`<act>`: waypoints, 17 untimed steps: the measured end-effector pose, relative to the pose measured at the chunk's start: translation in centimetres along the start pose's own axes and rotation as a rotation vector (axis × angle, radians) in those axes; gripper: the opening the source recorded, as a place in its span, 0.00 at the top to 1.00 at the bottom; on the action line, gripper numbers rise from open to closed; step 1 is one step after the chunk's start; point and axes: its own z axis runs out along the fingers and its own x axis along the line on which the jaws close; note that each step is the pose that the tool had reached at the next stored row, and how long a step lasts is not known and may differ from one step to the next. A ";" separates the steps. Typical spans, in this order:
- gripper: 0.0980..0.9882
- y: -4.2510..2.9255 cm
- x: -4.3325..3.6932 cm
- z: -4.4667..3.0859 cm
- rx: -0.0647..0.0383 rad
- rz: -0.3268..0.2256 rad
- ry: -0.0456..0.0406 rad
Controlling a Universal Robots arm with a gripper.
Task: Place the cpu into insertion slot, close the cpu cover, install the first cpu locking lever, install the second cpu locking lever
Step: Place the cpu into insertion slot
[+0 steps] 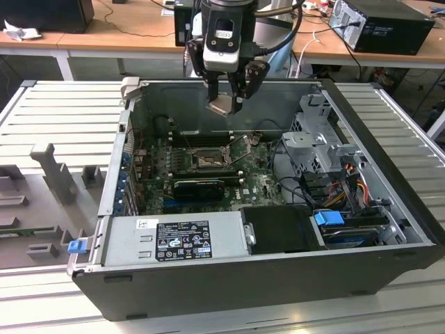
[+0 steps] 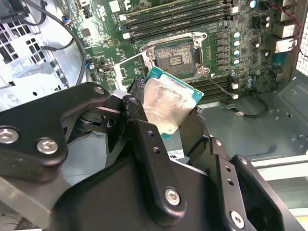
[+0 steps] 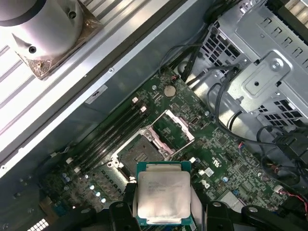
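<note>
My gripper (image 1: pixel 224 97) hangs above the open computer case, shut on the cpu (image 1: pixel 222 106), a flat square chip with a pale metal face. In the second wrist view the cpu (image 2: pixel 166 103) (image 3: pixel 162 192) sits tilted between the black fingers (image 2: pixel 137 98), held by its edges. Below it on the green board lies the insertion slot (image 1: pixel 206 161) (image 2: pixel 179 55) (image 3: pixel 138 153), with its dark centre uncovered. The cpu cover (image 3: pixel 174 131) (image 2: pixel 129 67) is swung open beside the slot. The chip is in the air, well above the slot.
The slot is ringed by long black memory slots (image 1: pixel 198 133), a black heat-sinked card (image 1: pixel 199 186), a power supply (image 1: pixel 177 238) at the case front and a silver drive cage (image 1: pixel 321 142) with cables on the exterior view's right. Grey fixtures (image 1: pixel 52 170) stand outside on the left.
</note>
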 end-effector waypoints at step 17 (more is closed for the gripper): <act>0.51 -0.01 -0.01 0.23 -0.004 0.212 -0.0189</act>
